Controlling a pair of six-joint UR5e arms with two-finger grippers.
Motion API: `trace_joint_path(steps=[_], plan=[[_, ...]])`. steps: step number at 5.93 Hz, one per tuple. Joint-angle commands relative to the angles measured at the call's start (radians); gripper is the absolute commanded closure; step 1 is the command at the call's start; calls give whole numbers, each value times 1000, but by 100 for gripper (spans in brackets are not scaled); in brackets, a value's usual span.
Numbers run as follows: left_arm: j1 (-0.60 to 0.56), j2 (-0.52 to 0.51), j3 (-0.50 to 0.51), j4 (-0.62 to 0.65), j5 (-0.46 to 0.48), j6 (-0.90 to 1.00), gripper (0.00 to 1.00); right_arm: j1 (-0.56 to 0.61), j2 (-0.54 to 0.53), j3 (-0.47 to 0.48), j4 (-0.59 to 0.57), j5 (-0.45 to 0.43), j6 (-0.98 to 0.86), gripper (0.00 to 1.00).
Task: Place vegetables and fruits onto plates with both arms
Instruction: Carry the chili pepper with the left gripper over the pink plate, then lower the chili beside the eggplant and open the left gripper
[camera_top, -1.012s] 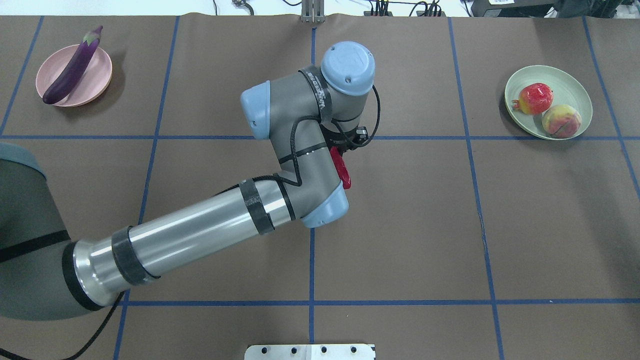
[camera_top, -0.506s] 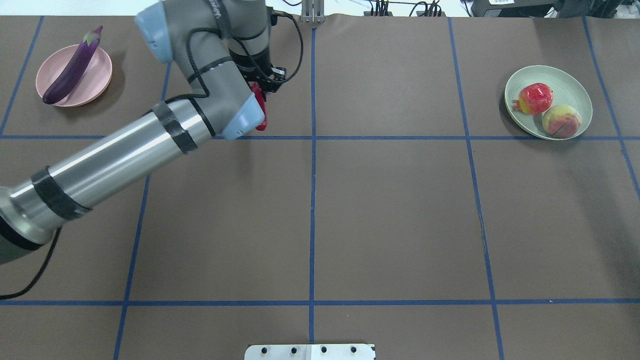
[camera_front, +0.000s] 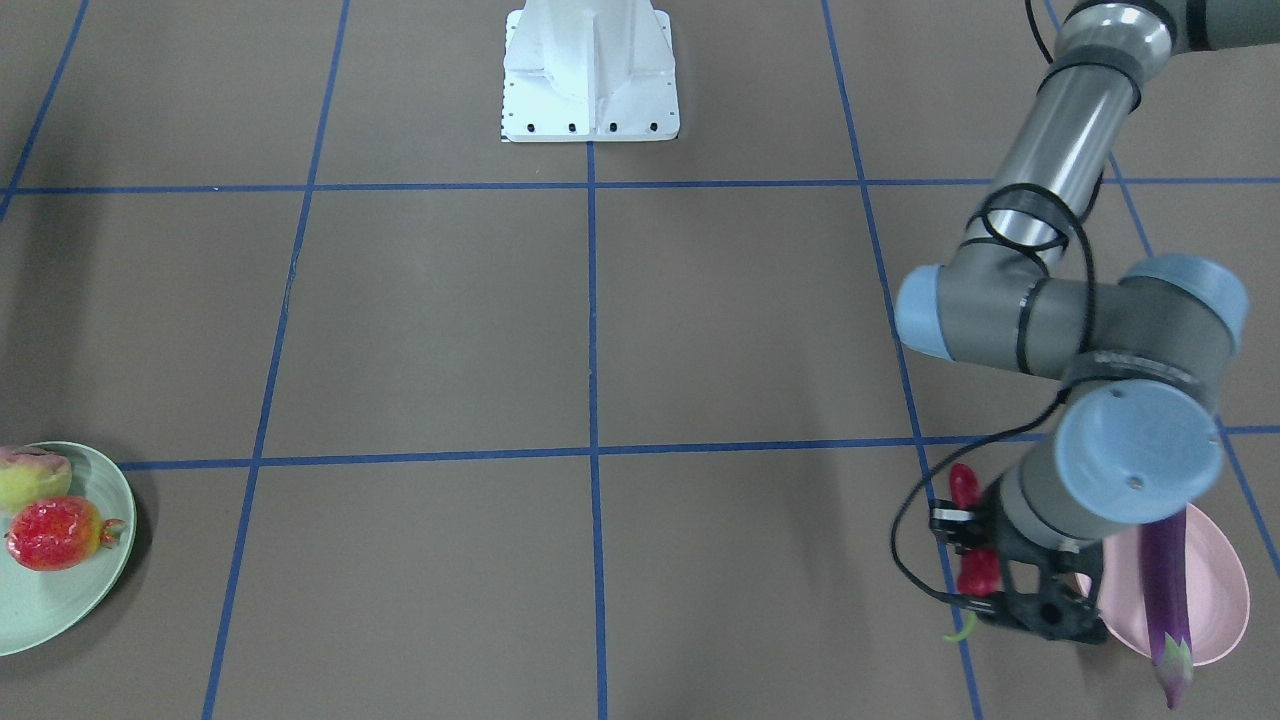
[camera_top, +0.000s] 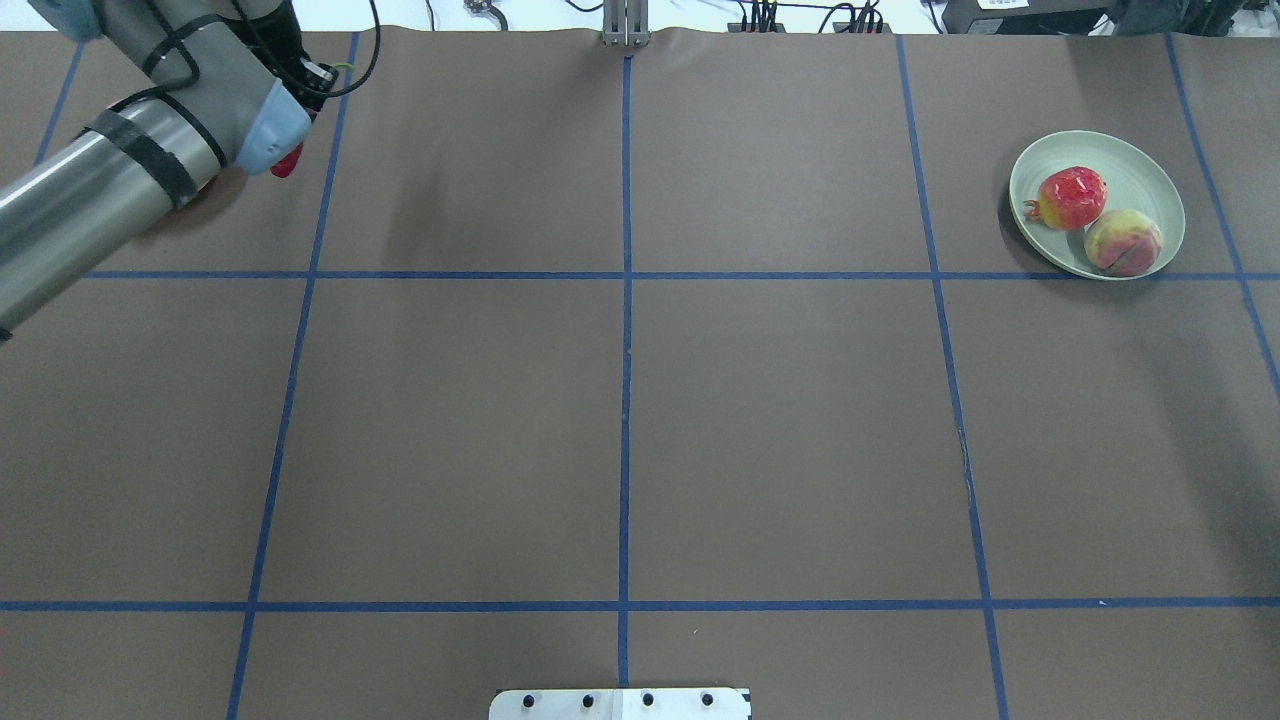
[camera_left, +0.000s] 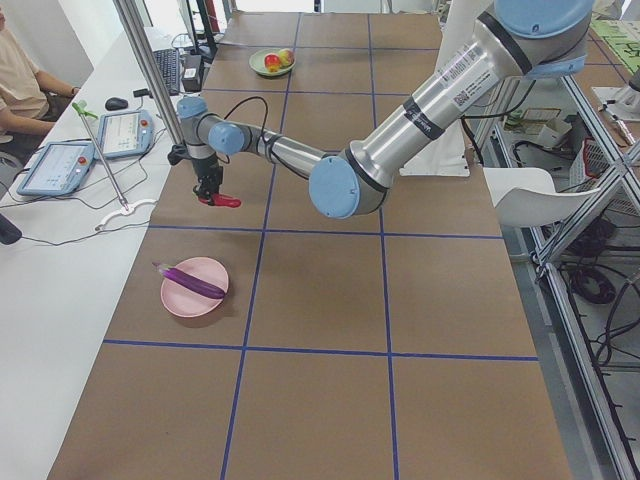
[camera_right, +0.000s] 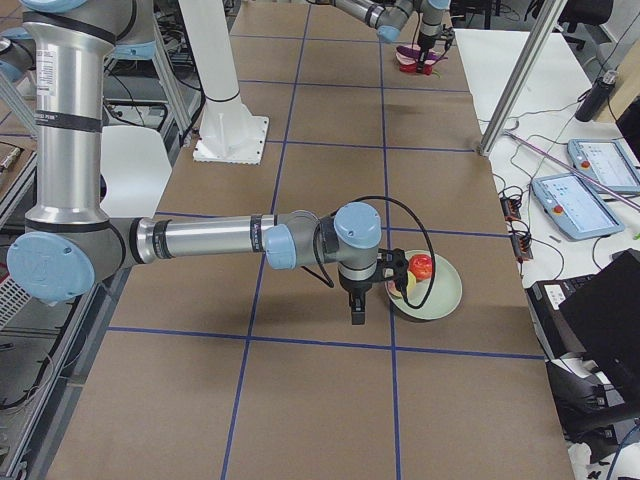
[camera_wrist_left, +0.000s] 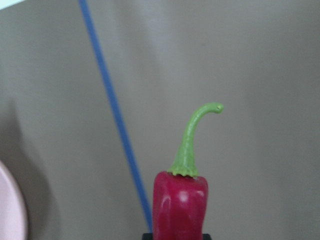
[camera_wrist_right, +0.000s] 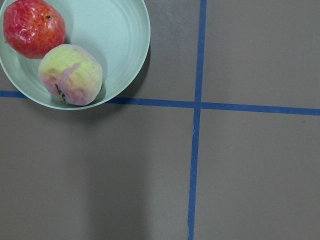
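Note:
My left gripper (camera_front: 985, 590) is shut on the red chili pepper (camera_front: 972, 560) and holds it above the table, just beside the pink plate (camera_front: 1220, 590). The purple eggplant (camera_front: 1165, 585) lies across that plate. In the left wrist view the chili (camera_wrist_left: 180, 210) points its green stem away, with the pink plate's rim (camera_wrist_left: 10, 210) at the left edge. The pomegranate (camera_top: 1072, 197) and the peach (camera_top: 1123, 241) lie on the mint green plate (camera_top: 1150, 165). My right gripper (camera_right: 357, 308) hangs beside that plate; I cannot tell whether it is open or shut.
The white pedestal base (camera_front: 590, 75) stands at the table's robot side. Blue tape lines cross the brown table cover (camera_top: 780, 430). An aluminium post (camera_left: 155, 85) and an operator's desk with tablets (camera_left: 90, 150) stand past the far edge near the left arm.
My left arm has swung from the table's middle to the far left with the chili in its gripper. It now covers the pink plate in the overhead view. The fruits have not moved.

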Motion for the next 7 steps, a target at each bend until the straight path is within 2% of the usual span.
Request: trace_joint_path(steps=[1,2,3,4,5,6,7], plan=[[-51,41,137,-143,127,105,100,0,0,1,2,2,0,0],[-51,44,180,-173,160,137,75,0,0,2,2,6,0,0],[-53,86,183,-242,160,136,15,0,-1,2,2,8,0,0],[-59,104,174,-282,156,124,1,0,0,2,2,8,0,0],[-62,111,135,-273,151,124,0,0,0,4,2,8,0,0],[-68,212,-6,-270,115,124,0,0,0,2,2,8,0,0],[-118,302,-115,-272,-6,125,0,0,0,2,2,8,2,0]])
